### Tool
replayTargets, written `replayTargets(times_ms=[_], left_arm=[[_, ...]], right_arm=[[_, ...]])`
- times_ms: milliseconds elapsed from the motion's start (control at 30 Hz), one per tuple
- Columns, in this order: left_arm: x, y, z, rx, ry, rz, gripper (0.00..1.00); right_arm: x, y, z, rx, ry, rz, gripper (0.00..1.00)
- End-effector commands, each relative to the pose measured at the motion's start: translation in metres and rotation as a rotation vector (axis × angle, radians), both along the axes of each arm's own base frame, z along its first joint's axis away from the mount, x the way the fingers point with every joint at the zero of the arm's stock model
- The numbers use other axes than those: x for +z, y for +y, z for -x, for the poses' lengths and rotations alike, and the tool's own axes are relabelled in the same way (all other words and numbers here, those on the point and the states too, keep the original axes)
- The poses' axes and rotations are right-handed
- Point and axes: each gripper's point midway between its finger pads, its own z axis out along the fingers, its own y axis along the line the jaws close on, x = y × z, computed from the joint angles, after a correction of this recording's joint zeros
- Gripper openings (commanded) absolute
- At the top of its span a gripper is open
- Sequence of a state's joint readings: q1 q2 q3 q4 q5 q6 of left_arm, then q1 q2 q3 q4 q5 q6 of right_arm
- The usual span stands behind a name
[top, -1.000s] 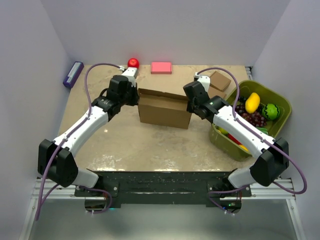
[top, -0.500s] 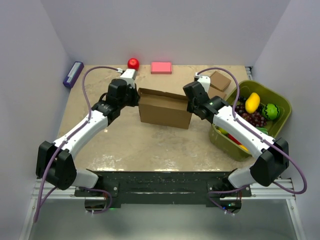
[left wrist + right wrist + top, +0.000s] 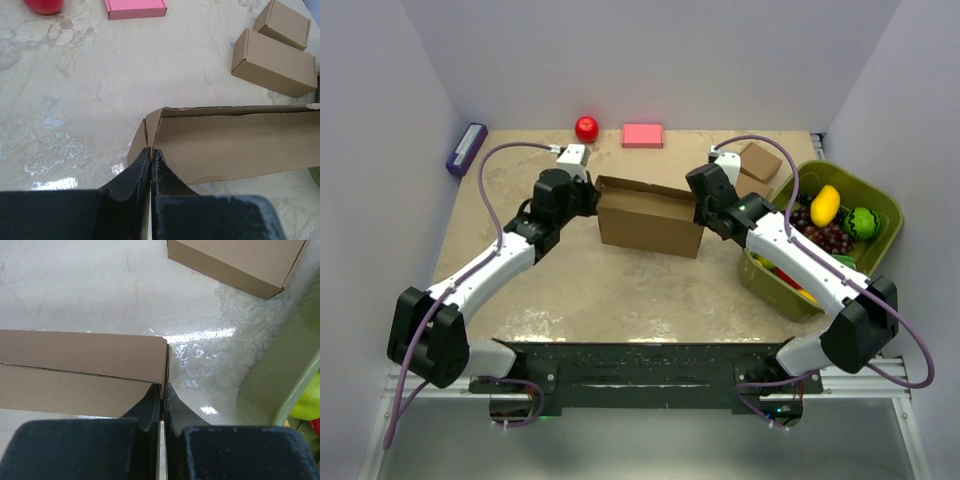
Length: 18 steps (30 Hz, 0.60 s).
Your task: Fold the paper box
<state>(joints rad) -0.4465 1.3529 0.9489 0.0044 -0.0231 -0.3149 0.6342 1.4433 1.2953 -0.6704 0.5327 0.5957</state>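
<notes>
Pale marbled bench (image 3: 620, 285): your large plain brown cardboard paper box (image 3: 650, 220) stands mid-bench between both arms, which angle inward from the near edge. Your left gripper (image 3: 151, 151) is pinched on its left corner flap, your right gripper (image 3: 163, 386) clamped on its right edge.

The left arm (image 3: 485, 265) rises from its base at the near left corner and stretches forward and inward, elbow low, its wrist (image 3: 558, 190) turned toward the centre. The right arm (image 3: 800, 255) mirrors it from the near right corner, reaching forward and inward with its wrist (image 3: 712, 188) facing left. The left gripper (image 3: 151, 151) has its two dark fingers (image 3: 131, 176) pressed together, pinching the left end corner of the paper box (image 3: 648, 222). The right gripper (image 3: 162, 386) is likewise closed, fingers (image 3: 178, 411) nearly touching, clamped on the thin right end edge of that box.
</notes>
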Motion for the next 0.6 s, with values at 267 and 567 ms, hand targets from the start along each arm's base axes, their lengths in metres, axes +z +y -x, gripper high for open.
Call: replayTargets(times_ms=[267, 567], left_arm=[[-0.118, 0.004, 0.059, -0.041, 0.355, -0.095, 0.00], [-0.139, 0.001, 0.079, -0.050, 0.403, -0.126, 0.00]], right_arm=[[-0.038, 0.000, 0.028, 0.036, 0.153, 0.031, 0.00], [-0.039, 0.002, 0.028, 0.038, 0.152, 0.029, 0.00]])
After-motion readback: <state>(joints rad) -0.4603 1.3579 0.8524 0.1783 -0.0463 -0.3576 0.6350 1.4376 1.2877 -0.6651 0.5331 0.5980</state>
